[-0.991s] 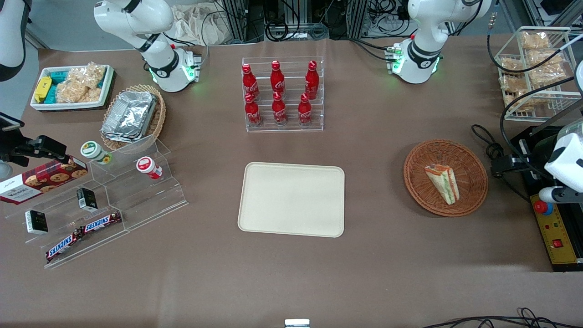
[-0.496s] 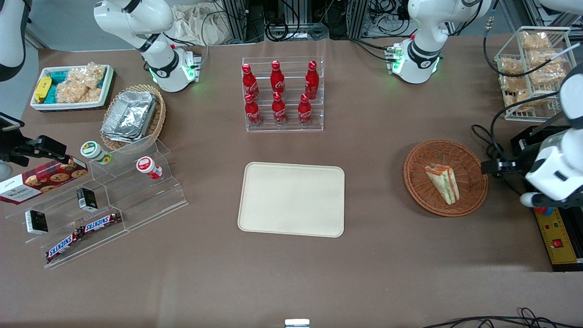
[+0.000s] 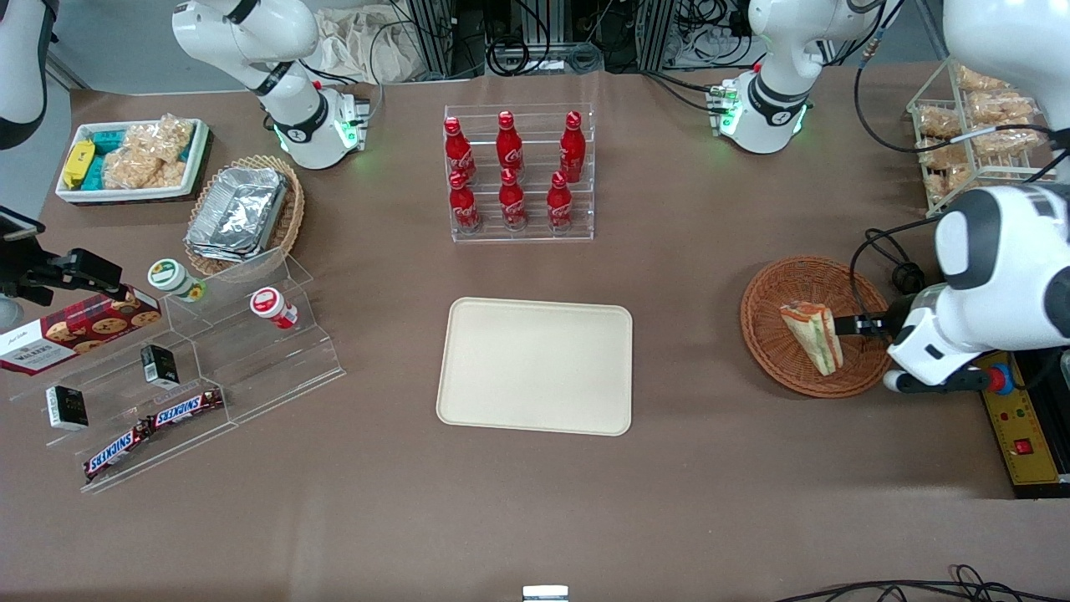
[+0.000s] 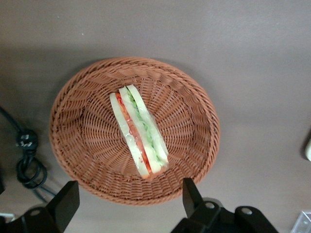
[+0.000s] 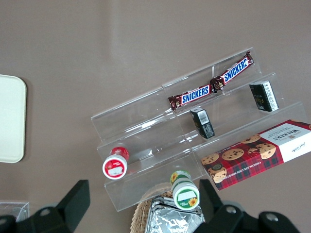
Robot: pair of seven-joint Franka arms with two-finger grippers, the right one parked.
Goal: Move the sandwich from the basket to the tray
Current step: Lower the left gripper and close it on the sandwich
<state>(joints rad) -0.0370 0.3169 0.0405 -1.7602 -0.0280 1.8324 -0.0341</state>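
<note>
- Brown paper covers the table (image 3: 685, 468), and cables and metal framing run along the edge farthest from the front camera.
- Toward the working arm's end sits the round reddish-brown basket (image 3: 773, 288) — the sandwich (image 3: 812, 336) lies inside it, a pale wedge showing green and orange-red layers.
- From the wrist camera the sandwich (image 4: 139, 130) rests slantwise across the middle of the basket (image 4: 189, 104), its filling edge facing up.
- The gripper (image 4: 129, 206) hovers over the basket's rim with its two black fingers (image 4: 190, 195) spread wide apart, holding nothing and not touching the sandwich.
- In the front view the gripper (image 3: 853, 326) reaches over the basket just beside the sandwich, the white arm filling the space above the table edge there.
- The cream tray (image 3: 535, 365) lies flat near the table's middle, well apart from the basket.
- A clear rack of red bottles (image 3: 512, 171) stands farther from the front camera than the tray.
- A wire rack of bagged snacks (image 3: 974, 125) stands farther from the front camera than the basket.
</note>
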